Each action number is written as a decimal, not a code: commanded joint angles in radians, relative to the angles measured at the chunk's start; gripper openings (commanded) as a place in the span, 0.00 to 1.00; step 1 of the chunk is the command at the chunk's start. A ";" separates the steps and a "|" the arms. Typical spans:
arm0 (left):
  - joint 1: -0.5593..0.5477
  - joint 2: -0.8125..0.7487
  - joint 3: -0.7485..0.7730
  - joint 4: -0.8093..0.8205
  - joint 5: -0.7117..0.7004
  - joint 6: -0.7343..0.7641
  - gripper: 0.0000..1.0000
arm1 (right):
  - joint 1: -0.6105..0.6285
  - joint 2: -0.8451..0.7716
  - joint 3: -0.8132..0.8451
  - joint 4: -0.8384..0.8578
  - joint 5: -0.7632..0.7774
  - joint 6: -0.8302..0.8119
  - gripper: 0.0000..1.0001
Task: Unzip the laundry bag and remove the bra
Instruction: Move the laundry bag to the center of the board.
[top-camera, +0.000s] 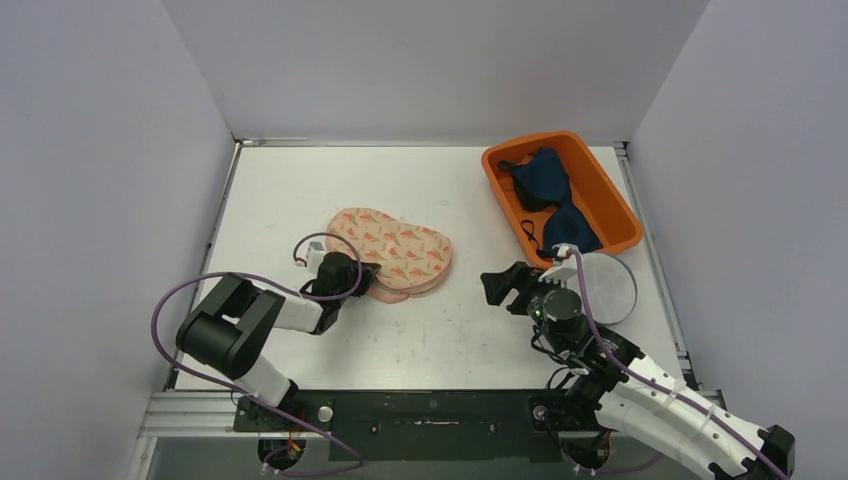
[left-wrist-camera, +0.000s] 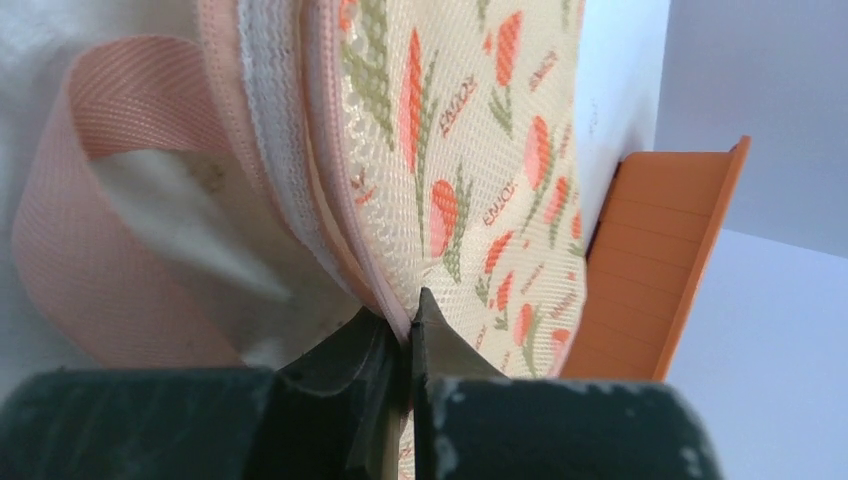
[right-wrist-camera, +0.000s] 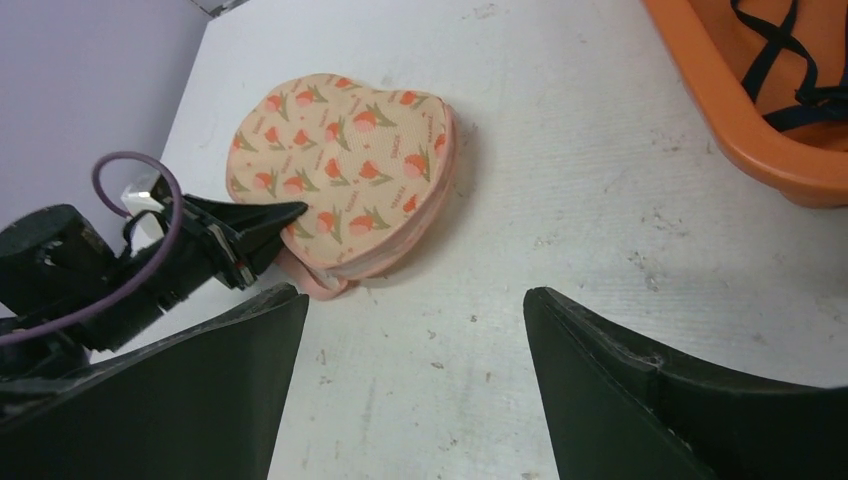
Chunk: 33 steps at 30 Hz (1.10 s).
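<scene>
Bag (top-camera: 392, 250) lies flat on the surface (top-camera: 440, 340), centre-left, tulip print up, well apart from the bin (top-camera: 612, 205) at right rear. Left fingers (top-camera: 370, 273) are closed and pinching the bag's near-left edge. Left wrist view confirms it: the two tips meet on the pink edge seam (left-wrist-camera: 395, 315) with fabric sandwiched between them, and the printed panel (left-wrist-camera: 470, 150) rises straight up from the pinch. A pink webbing loop (left-wrist-camera: 60, 240) sticks out of that same edge, left of the pinch and not held. White layers (left-wrist-camera: 275, 130) run alongside the pink edging. I can't make out the zip puller in any view, so I can't tell whether the zip is open or shut. No bra shows at the bag from any camera. Right fingers (top-camera: 503, 283) are spread wide and hold nothing. They sit over bare surface right of the bag, apart from it and aimed toward it. In the right wrist view the bag (right-wrist-camera: 345, 170) sits beyond the gap between those two fingers, with the left fingers (right-wrist-camera: 290, 213) touching its left edge. The bin holds a dark blue garment (top-camera: 548, 185) with black straps. A round clear disc (top-camera: 608, 287) lies on the surface just beside the bin's near end, next to the right wrist.
</scene>
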 joint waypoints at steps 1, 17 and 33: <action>0.015 -0.055 0.086 0.043 -0.045 0.052 0.00 | 0.004 -0.030 -0.049 -0.016 0.005 -0.001 0.81; 0.170 0.275 0.558 0.074 -0.066 0.057 0.00 | 0.007 -0.058 -0.116 0.017 -0.042 -0.020 0.80; 0.212 0.550 0.751 0.125 -0.015 0.045 0.32 | 0.012 0.015 -0.134 0.089 -0.037 -0.045 0.80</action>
